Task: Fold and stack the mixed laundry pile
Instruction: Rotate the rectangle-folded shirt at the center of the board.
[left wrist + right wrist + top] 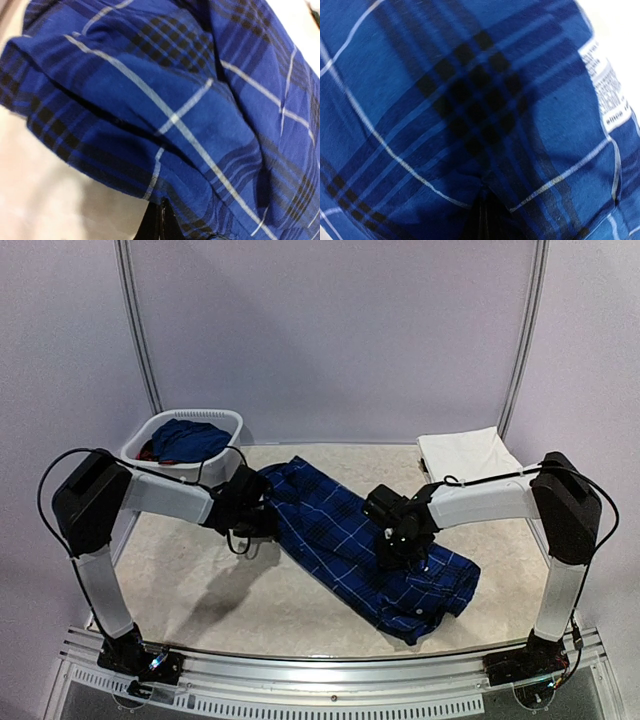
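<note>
The large navy plaid shirt [350, 540] lies diagonally across the middle of the table, from far left to near right. My left gripper [262, 522] is shut on the shirt's left edge; the left wrist view shows the cloth [165, 110] bunched over my closed fingers [162, 225]. My right gripper [402, 552] is shut on the shirt near its middle-right; the right wrist view is filled with plaid cloth [470, 115] and a white care label [607, 90]. A folded white garment [468, 453] lies at the far right. A solid blue piece [190, 440] and a bit of red [146, 452] sit in the basket.
The oval white plastic basket [232, 423] stands at the far left corner. The beige table surface [200, 590] shows near left. Metal frame poles rise behind the table on both sides.
</note>
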